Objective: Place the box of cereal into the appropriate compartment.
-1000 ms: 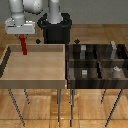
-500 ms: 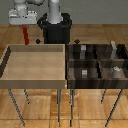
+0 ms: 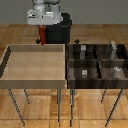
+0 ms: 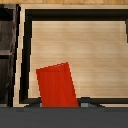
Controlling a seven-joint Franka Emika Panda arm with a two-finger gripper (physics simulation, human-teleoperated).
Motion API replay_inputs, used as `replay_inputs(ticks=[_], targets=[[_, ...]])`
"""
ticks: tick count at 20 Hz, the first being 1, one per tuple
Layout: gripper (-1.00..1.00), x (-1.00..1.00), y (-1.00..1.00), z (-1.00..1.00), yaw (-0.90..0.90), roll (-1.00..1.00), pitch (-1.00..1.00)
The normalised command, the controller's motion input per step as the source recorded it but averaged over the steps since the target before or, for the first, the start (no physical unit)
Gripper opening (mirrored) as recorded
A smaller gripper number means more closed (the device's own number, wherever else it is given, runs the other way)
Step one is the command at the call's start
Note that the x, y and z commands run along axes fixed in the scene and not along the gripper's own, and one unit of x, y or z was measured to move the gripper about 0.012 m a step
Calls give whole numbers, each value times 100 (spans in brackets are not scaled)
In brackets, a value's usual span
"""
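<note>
I see the box of cereal (image 3: 41, 34) hanging in my hand (image 3: 41, 31), which grips it high above the tan tray (image 3: 10, 62). The compartment (image 3: 114, 51) is far off. The box could slip or bump the bin wall.

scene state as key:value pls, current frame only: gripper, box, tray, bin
gripper: raised above the tan tray's far edge, shut on the cereal box
cereal box: red, slim, hanging from the gripper, clear of the tray floor
tan tray: on the exterior view's left, nothing seen lying in it
dark bin: four cells, on the exterior view's right, beside the tray
target cell: far cell on the exterior view's right, holding a tall pale-grey block
box in bin: no, not yet
wrist view: box seen over the tray floor
</note>
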Motion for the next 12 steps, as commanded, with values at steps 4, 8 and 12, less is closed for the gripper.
replay_inputs(ticks=[4,8,12], targets=[[-100,0,100,0,0,0,0],[-100,0,100,0,0,0,0],[-100,0,100,0,0,0,0]])
